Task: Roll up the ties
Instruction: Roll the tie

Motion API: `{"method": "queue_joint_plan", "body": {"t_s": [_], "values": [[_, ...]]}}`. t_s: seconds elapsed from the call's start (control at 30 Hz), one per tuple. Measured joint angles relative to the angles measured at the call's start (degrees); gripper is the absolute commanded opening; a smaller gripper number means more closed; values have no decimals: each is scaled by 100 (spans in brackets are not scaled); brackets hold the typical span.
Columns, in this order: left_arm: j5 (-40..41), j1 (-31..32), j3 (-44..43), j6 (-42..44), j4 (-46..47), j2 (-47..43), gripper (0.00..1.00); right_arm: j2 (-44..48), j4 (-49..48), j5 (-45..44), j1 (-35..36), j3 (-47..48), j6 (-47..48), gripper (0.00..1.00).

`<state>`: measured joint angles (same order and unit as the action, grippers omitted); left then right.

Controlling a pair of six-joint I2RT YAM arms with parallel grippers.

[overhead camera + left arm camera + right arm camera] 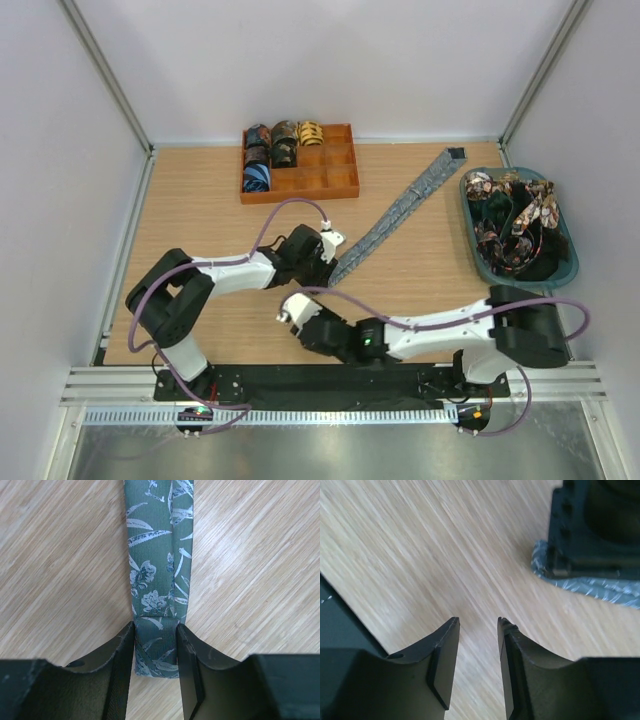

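Observation:
A long grey-blue tie [400, 205] with a pale leaf print lies diagonally across the wooden table, its wide end far right. Its narrow near end is folded over, and my left gripper [328, 255] is shut on that folded end [156, 650], one finger pressed against each side edge. In the left wrist view the rest of the tie [155, 555] runs straight away from the left gripper [156, 625]. My right gripper [292, 312] hovers open over bare wood just in front of the left one, and nothing sits between its fingers [478, 621]. Its camera sees the tie's end [590, 586] under the left gripper's black body.
An orange-brown compartment tray [320, 185] stands at the back with several rolled ties [272, 150] in its left cells. A teal bin [570, 245] at the right holds a heap of loose patterned ties [515, 215]. Purple cables loop over both arms.

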<state>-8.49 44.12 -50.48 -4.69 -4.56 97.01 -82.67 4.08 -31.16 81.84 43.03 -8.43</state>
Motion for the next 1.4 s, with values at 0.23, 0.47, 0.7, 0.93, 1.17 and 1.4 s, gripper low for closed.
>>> {"method": "queue_joint_plan", "body": {"t_s": [0.23, 0.47, 0.7, 0.93, 1.17, 1.4], "values": [[35, 2, -238, -118, -376, 92, 40, -2028, 824, -1281, 570, 1781, 693, 48], [55, 9, -643, -289, -922, 297, 40, -3759, 2210, -2229, 459, 3488, 846, 56], [66, 11, -999, -424, -1469, 463, 39, -4356, 3121, -2691, 92, 4207, 852, 58], [63, 17, -1325, -496, -2037, 619, 36, -4538, 3449, -2927, -142, 4367, 894, 59], [52, 26, -1587, -542, -2531, 758, 35, -4664, 3687, -2922, -151, 4446, 863, 52], [50, 44, -1696, -538, -2708, 824, 35, -4870, 4044, -2968, -170, 4653, 693, 40]]}}
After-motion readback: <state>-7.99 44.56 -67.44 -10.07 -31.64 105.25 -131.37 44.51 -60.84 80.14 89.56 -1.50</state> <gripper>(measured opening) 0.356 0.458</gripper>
